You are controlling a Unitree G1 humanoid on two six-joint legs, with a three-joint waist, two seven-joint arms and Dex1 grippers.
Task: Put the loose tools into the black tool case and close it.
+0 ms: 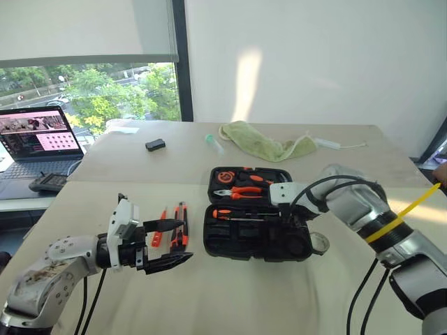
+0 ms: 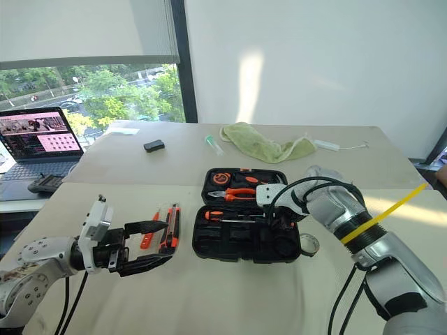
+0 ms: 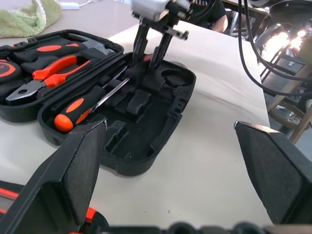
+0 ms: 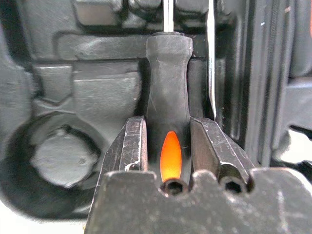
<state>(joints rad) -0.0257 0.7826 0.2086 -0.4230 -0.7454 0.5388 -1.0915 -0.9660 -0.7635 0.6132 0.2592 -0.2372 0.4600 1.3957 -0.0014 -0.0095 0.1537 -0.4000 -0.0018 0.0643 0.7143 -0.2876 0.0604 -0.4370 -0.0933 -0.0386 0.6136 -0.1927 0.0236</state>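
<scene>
The black tool case [image 1: 237, 246] lies open in the middle of the table, pliers [image 1: 241, 192] in its far half and one orange-and-black screwdriver [image 1: 234, 215] in its near half. My right gripper [image 4: 166, 127] points down into the near half, shut on the black-and-orange handle of a second screwdriver [image 4: 165, 92] that lies in a moulded slot. Left of the case, a slim orange tool [image 2: 146, 239] and an orange-black utility knife [image 2: 171, 227] lie on the table. My left gripper [image 1: 174, 243] hovers wide open just in front of them, holding nothing. A small roll [image 1: 320, 243] sits by the case's right side.
At the far left edge stand a laptop [image 1: 38, 139] and a dark handset [image 1: 45, 183]. Farther back on the table lie a small black box [image 1: 155, 144], a green cloth [image 1: 269, 143] and a white cable [image 1: 339, 145]. Bare table stretches in front of the case.
</scene>
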